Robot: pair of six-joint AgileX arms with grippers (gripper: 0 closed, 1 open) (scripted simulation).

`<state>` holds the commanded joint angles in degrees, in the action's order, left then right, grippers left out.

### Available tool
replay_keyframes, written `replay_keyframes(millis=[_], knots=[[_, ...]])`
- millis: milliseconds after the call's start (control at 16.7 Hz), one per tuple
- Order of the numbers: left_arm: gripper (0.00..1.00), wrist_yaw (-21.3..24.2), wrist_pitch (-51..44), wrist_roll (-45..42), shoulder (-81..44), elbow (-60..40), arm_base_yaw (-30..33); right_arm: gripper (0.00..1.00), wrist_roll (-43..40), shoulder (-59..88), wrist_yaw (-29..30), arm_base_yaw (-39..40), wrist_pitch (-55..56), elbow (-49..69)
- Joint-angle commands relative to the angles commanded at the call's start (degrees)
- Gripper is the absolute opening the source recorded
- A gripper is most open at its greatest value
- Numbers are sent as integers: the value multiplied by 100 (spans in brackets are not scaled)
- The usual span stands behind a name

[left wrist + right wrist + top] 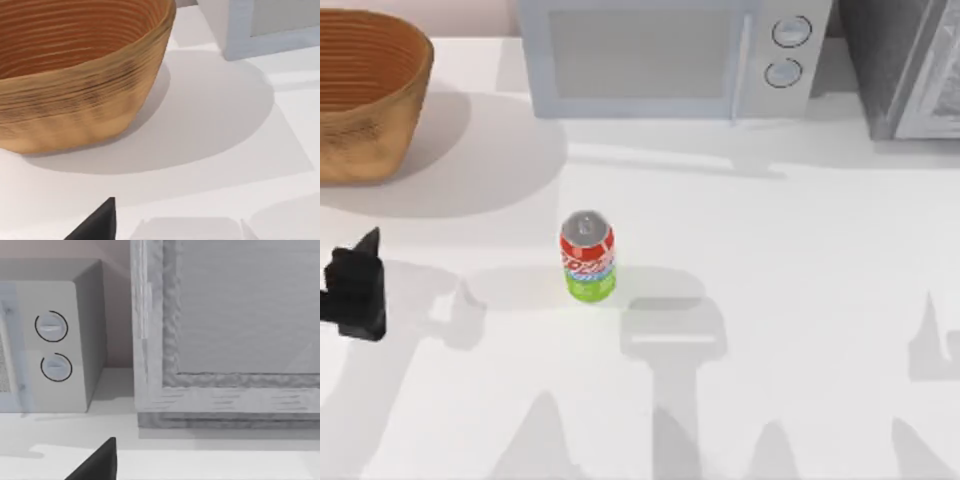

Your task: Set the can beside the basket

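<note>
The can [587,256] stands upright on the white table, a little left of the middle: silver top, red band, pale blue stripe, lime-green base. The wicker basket [365,95] sits at the back left corner, well apart from the can. Its orange-brown ribbed wall [85,95] looms close in the left wrist view. My left gripper [355,285] hovers at the table's left edge, in front of the basket and well to the left of the can, holding nothing that I can see. A dark tip of my right gripper [97,462] shows in the right wrist view, facing the back right appliances.
A white microwave [665,55] stands along the back edge, its two dials [52,345] seen from the right wrist. A grey framed appliance [910,65] fills the back right corner. Open tabletop lies between basket and can.
</note>
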<state>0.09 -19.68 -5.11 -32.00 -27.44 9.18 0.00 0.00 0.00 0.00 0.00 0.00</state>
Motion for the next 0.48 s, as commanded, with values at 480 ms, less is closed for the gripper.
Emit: replay_keyframes(millis=[480], knots=[[100, -6, -2534, -493, -4195, -3799, 1092, 100, 0, 0, 0, 0, 0, 0]])
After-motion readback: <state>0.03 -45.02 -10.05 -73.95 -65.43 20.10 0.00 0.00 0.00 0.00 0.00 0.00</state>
